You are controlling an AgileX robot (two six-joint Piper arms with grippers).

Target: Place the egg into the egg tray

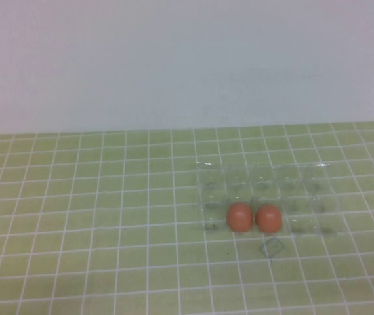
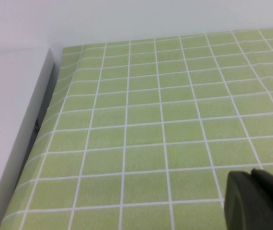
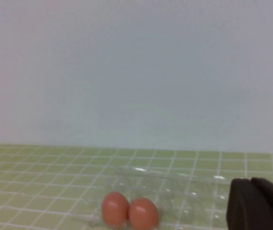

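Two orange-brown eggs sit side by side in the near row of the clear egg tray [image 1: 305, 180]: the left egg [image 1: 239, 216] and the right egg [image 1: 268, 218]. In the right wrist view the eggs [image 3: 115, 209] [image 3: 143, 213] and the tray [image 3: 194, 189] lie ahead of my right gripper [image 3: 250, 180], which is shut, empty and well back from them. My left gripper [image 2: 252, 170] is shut and empty over bare green mat, far from the tray. Neither arm shows in the high view.
A green checked mat [image 1: 95, 216] covers the table, with a white wall behind it. A white raised edge [image 2: 17, 134] borders the mat in the left wrist view. A small clear scrap [image 1: 272, 247] lies just in front of the tray.
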